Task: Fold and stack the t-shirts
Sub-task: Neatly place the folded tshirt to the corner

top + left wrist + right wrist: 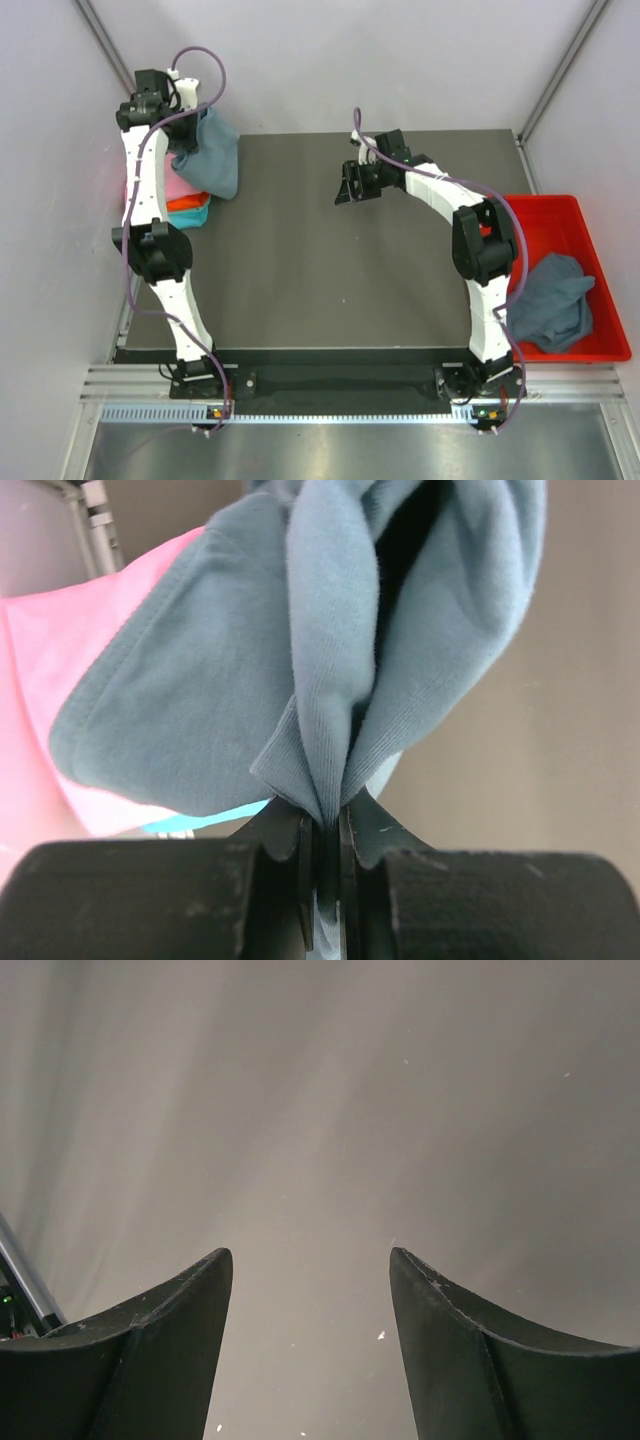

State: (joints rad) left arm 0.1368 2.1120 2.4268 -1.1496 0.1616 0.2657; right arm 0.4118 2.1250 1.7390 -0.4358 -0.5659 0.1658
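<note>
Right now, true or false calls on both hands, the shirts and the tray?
1. The left hand is shut on a blue-grey shirt. True.
2. The right hand holds a shirt. False: it is open and empty, over the bare table.
3. The red tray has nothing in it. False: a crumpled blue-grey shirt lies in it.
4. A pink shirt and an orange shirt lie together at the table's left edge. True.
</note>
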